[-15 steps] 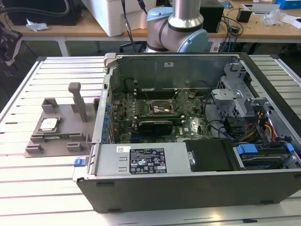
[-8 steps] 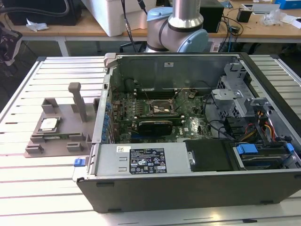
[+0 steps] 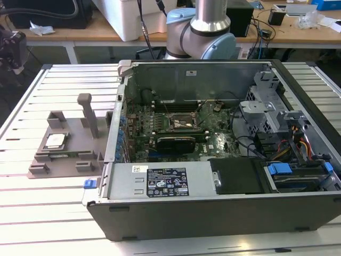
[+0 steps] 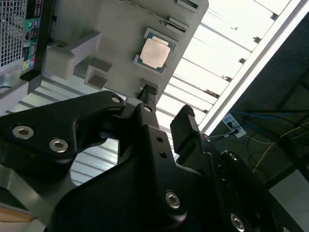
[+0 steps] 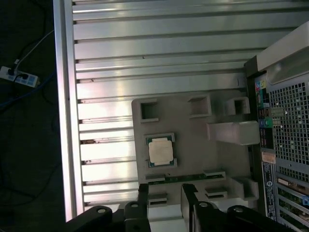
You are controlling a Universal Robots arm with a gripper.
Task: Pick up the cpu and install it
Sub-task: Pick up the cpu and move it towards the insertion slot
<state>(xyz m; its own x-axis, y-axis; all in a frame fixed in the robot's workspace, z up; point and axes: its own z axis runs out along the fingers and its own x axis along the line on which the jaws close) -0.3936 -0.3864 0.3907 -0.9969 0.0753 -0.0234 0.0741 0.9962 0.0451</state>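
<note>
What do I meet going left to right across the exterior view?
cpu → grey upright post → motherboard socket → blue drive latch

Showing a silver tube and pale blue-grey joint housings on the arm point(image 3: 210, 16), upper middle of the exterior view. Wearing matte black all over the gripper point(image 4: 166, 104) in both wrist views: angular links, two narrow fingers point(image 5: 143, 195), round silver screws point(image 4: 58, 144) sitting in recesses.
</note>
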